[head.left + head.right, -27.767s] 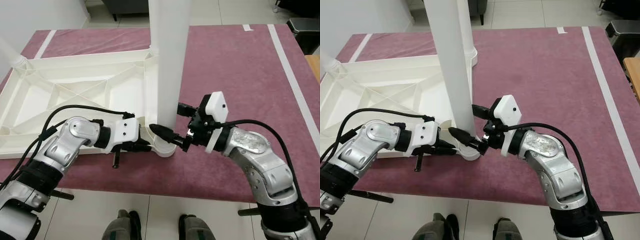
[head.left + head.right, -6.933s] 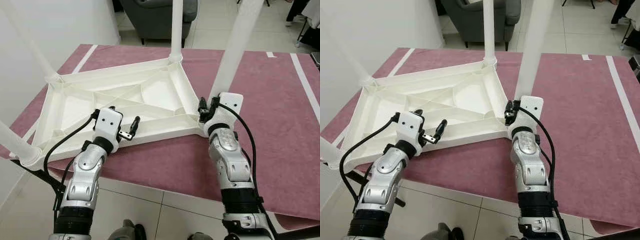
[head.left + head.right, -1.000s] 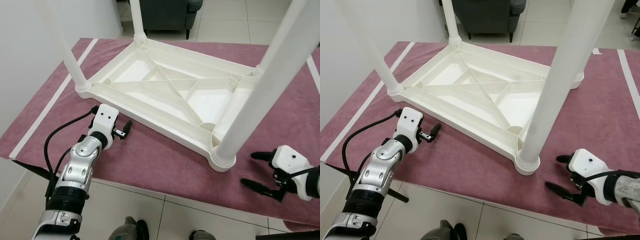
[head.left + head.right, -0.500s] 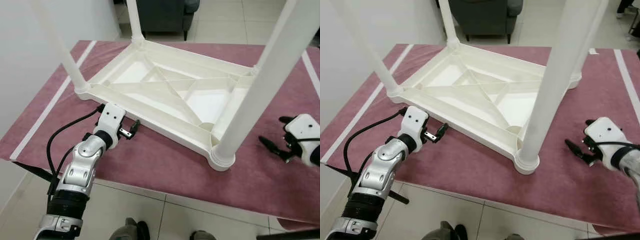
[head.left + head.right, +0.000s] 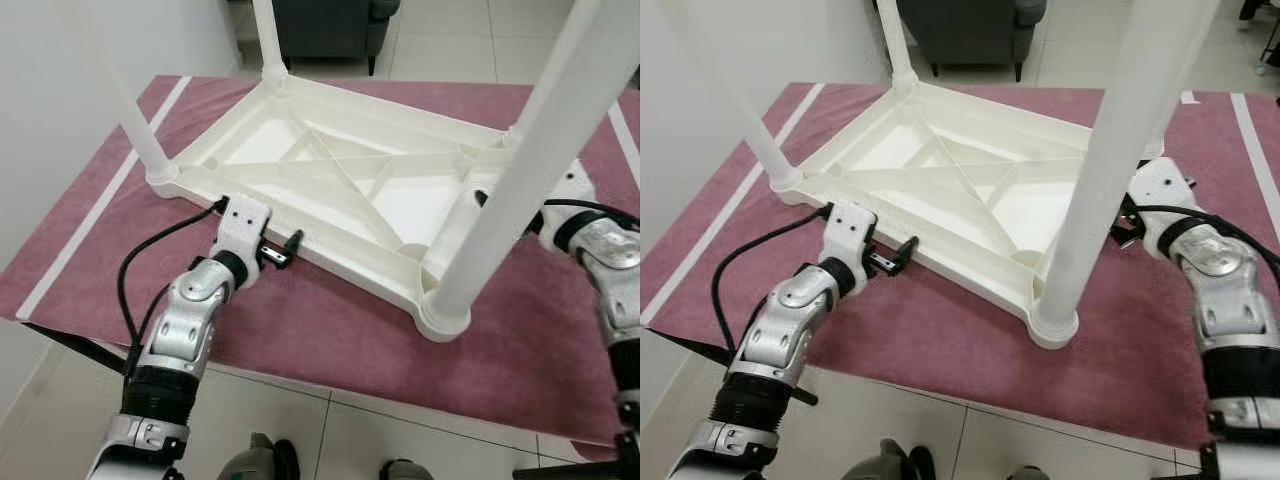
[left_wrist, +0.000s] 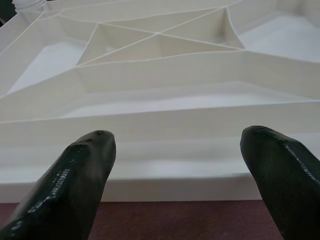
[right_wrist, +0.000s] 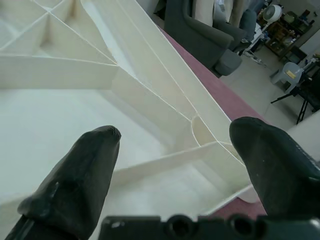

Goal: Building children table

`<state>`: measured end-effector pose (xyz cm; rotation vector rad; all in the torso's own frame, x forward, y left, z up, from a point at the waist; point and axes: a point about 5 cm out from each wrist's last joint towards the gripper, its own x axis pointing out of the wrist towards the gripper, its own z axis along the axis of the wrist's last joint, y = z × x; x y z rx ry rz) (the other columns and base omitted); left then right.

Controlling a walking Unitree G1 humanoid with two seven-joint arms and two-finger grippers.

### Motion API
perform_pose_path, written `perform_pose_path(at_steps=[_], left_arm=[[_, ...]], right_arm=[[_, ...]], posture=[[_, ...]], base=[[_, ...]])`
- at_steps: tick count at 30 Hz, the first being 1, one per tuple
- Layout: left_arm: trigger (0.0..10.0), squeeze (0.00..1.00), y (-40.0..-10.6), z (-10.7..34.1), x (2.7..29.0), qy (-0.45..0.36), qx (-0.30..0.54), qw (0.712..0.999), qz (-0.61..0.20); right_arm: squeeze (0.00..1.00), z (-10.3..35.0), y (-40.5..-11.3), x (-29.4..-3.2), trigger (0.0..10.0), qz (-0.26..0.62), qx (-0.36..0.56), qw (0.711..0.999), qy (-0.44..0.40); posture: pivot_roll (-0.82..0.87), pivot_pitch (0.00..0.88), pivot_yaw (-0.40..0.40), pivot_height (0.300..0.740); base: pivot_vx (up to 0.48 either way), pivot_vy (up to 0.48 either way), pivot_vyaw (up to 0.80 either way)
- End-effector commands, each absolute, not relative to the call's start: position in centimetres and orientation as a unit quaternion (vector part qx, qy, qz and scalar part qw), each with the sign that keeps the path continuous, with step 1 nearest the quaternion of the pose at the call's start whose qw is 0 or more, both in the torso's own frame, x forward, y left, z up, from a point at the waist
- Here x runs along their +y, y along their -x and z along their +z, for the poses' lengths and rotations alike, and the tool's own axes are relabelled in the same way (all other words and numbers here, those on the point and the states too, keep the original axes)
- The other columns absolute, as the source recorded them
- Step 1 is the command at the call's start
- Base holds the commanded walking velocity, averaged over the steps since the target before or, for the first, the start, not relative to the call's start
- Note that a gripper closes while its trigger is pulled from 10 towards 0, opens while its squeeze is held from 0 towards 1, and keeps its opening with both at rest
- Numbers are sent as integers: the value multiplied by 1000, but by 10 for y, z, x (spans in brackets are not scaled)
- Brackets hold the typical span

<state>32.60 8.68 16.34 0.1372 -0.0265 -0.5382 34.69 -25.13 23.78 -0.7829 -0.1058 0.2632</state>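
A white plastic children's table (image 5: 345,165) lies upside down on a maroon mat (image 5: 330,330), its legs pointing up. The nearest leg (image 5: 510,195) rises at the front right corner. My left gripper (image 5: 284,250) is open at the tabletop's near long rim, which lies just ahead of its fingers (image 6: 75,185) in the left wrist view. My right gripper (image 5: 1123,228) is open at the tabletop's right side, partly behind the nearest leg. The ribbed underside (image 7: 125,75) lies before its fingers (image 7: 75,175) in the right wrist view.
The mat's front edge (image 5: 300,375) drops to tiled floor (image 5: 330,430). A grey armchair (image 5: 330,25) stands beyond the far end. A white wall (image 5: 60,110) runs along the left. White stripes (image 5: 85,225) mark the mat's sides.
My right gripper has swung in from the open mat at the right to the tabletop's right side. My left gripper has come closer to the near rim.
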Motion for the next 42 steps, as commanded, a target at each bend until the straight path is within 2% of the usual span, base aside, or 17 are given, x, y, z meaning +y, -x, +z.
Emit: perform_pose_path(at_steps=[1,4,8,11,12,13,14,16,17,20,22,24,29,31,36,40,42], left_arm=[[10000,0,-328,154,92,-79,14,968,-239],[10000,0,-324,153,90,-76,24,967,-243],[10000,0,-322,151,92,-68,34,968,-240],[10000,0,-317,149,96,-38,57,971,-227],[10000,0,-317,149,96,-38,57,971,-227],[10000,0,-316,149,98,-13,66,973,-221],[10000,0,-316,149,98,-13,66,973,-221],[10000,0,-324,148,99,39,85,975,-200],[10000,0,-324,148,99,39,85,975,-200],[10000,0,-333,146,97,66,105,974,-188],[10000,0,-333,146,97,66,105,974,-188],[10000,0,-341,144,97,88,125,973,-173],[10000,0,-347,142,99,109,145,971,-153],[10000,0,-350,143,101,113,150,972,-143],[10000,0,-352,146,101,115,150,972,-139],[10000,0,-362,151,103,118,148,972,-137],[10000,0,-365,153,105,117,146,973,-135]], right_arm=[[0,230,-355,-248,10000,124,-41,909,396],[0,230,-370,-241,10000,99,-33,898,428],[0,230,-376,-239,10000,90,-29,888,449],[0,232,-385,-236,10000,80,-18,863,498],[0,232,-385,-236,10000,80,-18,863,498],[0,232,-388,-235,10000,80,-15,849,522],[0,232,-388,-235,10000,80,-15,849,522],[0,230,-390,-235,10000,96,3,818,567],[0,230,-390,-235,10000,96,3,818,567],[0,226,-390,-238,10000,120,20,790,600],[0,226,-390,-238,10000,120,20,790,600],[0,220,-386,-243,10000,148,36,762,629],[0,214,-380,-250,10000,177,52,736,652],[0,209,-373,-256,10000,209,65,711,668],[0,204,-368,-259,10000,236,75,692,678],[0,189,-351,-260,10000,321,100,651,681],[0,184,-343,-259,10000,351,108,639,676]], posture=[[-68,132,153,740],[-49,138,147,740],[-47,140,147,740],[-32,154,141,740],[-32,154,141,740],[-28,157,136,740],[-28,157,136,740],[-29,161,126,740],[-29,161,126,740],[-36,161,126,740],[-36,161,126,740],[-51,164,131,740],[-63,164,139,740],[-71,166,145,740],[-73,166,146,740],[-78,164,147,740],[-79,164,147,740]], base=[[0,0,0],[0,0,0],[0,0,0],[0,0,0],[0,0,0],[0,0,0],[0,0,0],[0,0,0],[0,0,0],[0,0,0],[0,0,0],[0,0,0],[0,0,0],[0,0,0],[0,0,0],[0,0,0],[0,0,0]])
